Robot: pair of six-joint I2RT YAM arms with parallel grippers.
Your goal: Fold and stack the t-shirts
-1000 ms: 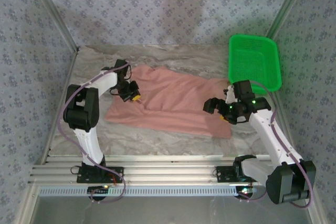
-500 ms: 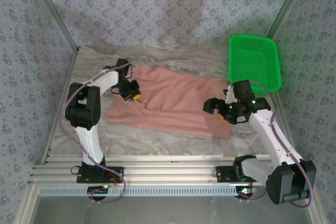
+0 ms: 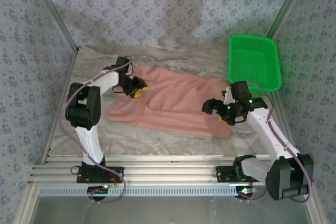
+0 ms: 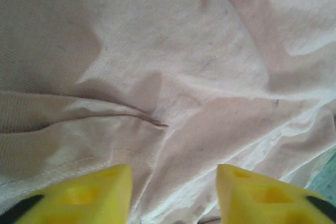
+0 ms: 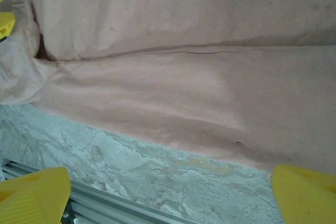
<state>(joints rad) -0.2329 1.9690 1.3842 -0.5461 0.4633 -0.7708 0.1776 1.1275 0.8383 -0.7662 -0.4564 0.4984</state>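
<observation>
Top view: a soft salmon-pink cloth t-shirt point(image 3: 178, 103) lies spread across the middle of a grey marble-patterned table top point(image 3: 173, 137), its long axis running from far left to near right. It is partly doubled over, with a fold line crossing its middle. No print can be made out on the side that faces up. A green plastic mesh basket point(image 3: 253, 59) stands at the far right corner of the table, just beyond the shirt's right end. Whether cloth and basket touch cannot be told.

The left gripper point(image 3: 137, 88) is at the shirt's far left edge, above the cloth. In the left wrist view, its jaws stand apart. The two yellow fingertips point(image 4: 94, 192) flank a creased patch of t-shirt point(image 4: 173, 51) with a stitched hem, and the left gripper point(image 4: 174, 190) clamps nothing.

The right gripper point(image 3: 216, 113) is over the shirt's near right part, close to its corner. In the right wrist view, its jaws stand wide apart, one yellow fingertip point(image 5: 31, 195) at each lower corner of the view. Between them show the t-shirt point(image 5: 184, 24), its near edge lying flat on the table top point(image 5: 131, 166), and a strip of aluminium rail point(image 5: 105, 203). The right gripper point(image 5: 168, 195) holds nothing.
</observation>
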